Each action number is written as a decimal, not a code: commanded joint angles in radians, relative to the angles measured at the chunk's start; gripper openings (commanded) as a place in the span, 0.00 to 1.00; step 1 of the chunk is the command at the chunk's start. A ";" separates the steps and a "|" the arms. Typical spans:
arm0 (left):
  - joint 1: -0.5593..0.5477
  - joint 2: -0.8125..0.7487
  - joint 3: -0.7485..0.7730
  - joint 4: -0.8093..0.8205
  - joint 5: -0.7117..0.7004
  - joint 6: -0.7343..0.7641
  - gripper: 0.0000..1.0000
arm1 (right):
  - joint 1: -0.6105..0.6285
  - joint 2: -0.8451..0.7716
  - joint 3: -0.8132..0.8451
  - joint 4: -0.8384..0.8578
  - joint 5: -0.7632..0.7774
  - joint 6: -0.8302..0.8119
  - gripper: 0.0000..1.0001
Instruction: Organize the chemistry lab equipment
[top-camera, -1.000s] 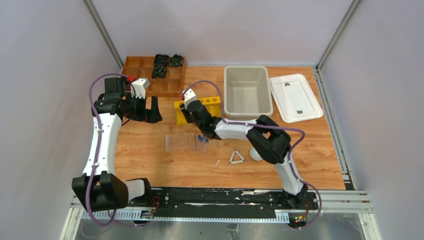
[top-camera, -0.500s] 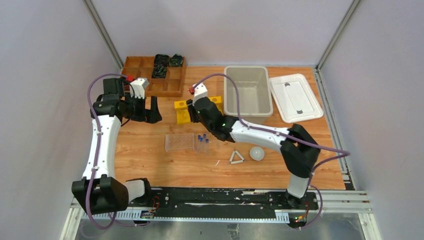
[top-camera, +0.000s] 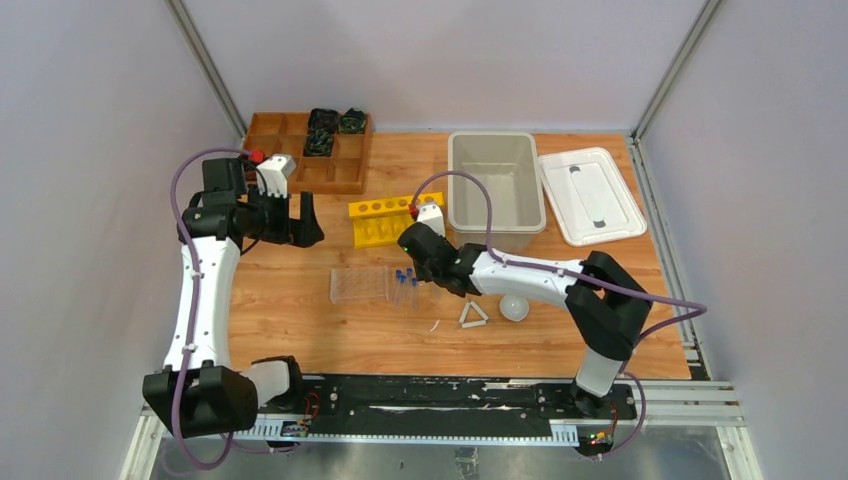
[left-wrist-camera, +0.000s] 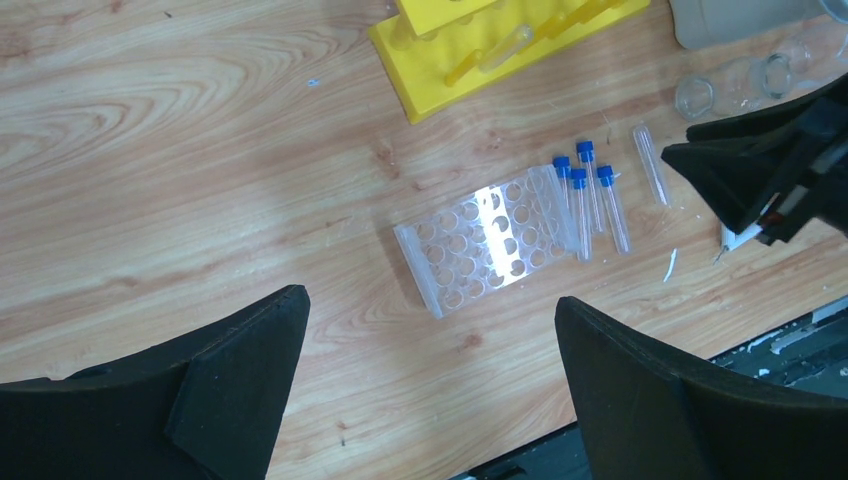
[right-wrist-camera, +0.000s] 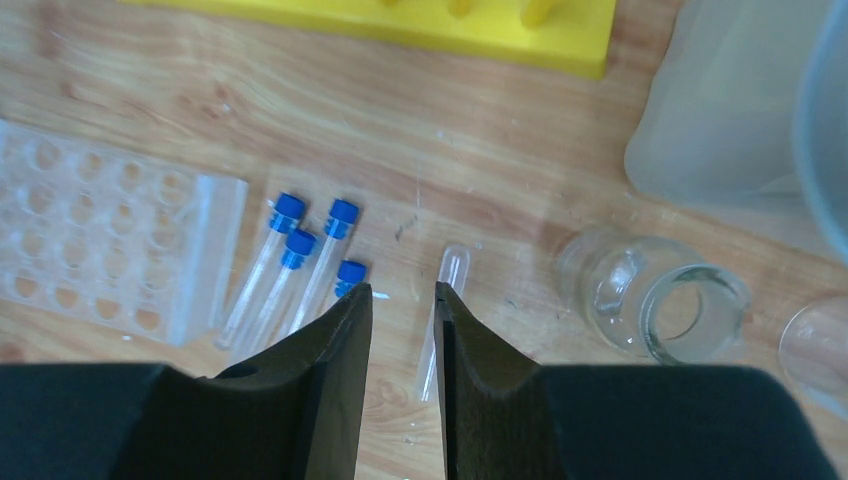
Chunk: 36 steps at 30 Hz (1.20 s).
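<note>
right claw hangs low over the table, its fingers almost closed with only a narrow slit between them, and nothing in it. just past its tips lie four tubes, thin, clear and blue-capped, flat on the wood side by side, caps toward the yellow rack. a fifth tube, seemingly uncapped, lies alone beside them, partly hidden behind one finger. the clear rack, a flat plastic block full of round holes, sits just beside the capped tubes on their other side. two beakers, small clear glass, stand upright near the foot of the bin; one is cut off by the frame edge. in the top view the triangle, a white open frame, lies just beside the dish, white and round. left claw is held well above the wood, fingers spread wide, empty
</note>
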<state>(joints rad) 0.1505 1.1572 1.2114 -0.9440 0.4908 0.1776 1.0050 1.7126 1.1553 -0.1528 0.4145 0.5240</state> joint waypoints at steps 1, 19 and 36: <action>0.011 -0.030 0.003 0.019 0.020 -0.018 1.00 | 0.004 0.052 0.008 -0.087 0.015 0.064 0.33; 0.011 -0.042 0.019 0.005 0.023 -0.004 1.00 | -0.039 0.196 0.041 -0.129 -0.024 0.100 0.32; 0.011 -0.099 0.011 -0.015 0.179 0.026 1.00 | -0.054 0.015 0.158 -0.181 -0.159 0.090 0.00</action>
<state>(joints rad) 0.1505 1.0939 1.2228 -0.9497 0.5629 0.1719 0.9428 1.8462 1.2194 -0.3172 0.3138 0.6155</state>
